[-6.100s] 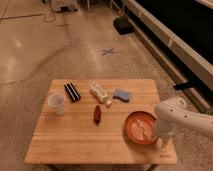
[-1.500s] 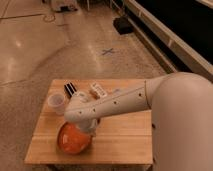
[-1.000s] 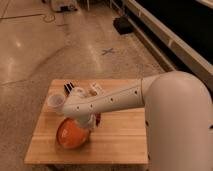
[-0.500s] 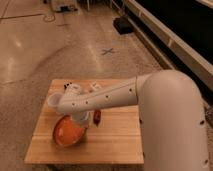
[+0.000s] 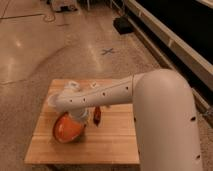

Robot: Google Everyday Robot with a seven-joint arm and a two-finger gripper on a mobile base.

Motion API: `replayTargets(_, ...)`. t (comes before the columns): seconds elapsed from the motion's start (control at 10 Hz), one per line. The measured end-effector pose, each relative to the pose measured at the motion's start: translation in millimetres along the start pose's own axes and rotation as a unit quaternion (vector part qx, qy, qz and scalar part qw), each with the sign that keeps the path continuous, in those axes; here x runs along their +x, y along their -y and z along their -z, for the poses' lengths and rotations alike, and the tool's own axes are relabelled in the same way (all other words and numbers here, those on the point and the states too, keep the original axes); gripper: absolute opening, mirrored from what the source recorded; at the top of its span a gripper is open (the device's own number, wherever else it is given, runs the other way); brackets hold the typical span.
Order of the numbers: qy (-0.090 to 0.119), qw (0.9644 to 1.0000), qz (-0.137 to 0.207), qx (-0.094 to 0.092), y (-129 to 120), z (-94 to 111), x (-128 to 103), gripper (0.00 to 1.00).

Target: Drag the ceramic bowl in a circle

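The orange-red ceramic bowl (image 5: 66, 130) sits on the left part of the wooden table (image 5: 112, 142), looking slightly tilted. My white arm reaches across the table from the right and covers the table's middle. The gripper (image 5: 78, 119) hangs down from the arm's end at the bowl's far right rim, in contact with it. The bowl's far edge is hidden behind the arm and gripper.
A small dark red object (image 5: 97, 115) lies just right of the bowl. A small white cup (image 5: 52, 99) shows partly behind the arm at the table's far left. A white item (image 5: 73, 85) sits near the far edge. The floor surrounds the table.
The bowl and gripper have moved from the table's right side to the front left, then drifted slightly left and away from the front edge. The arm now stretches further left.
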Motion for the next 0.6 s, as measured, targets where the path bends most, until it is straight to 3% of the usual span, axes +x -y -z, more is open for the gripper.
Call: replayTargets(0.6,-0.016,0.9962,-0.080,-0.030,-91,2,38,0.06)
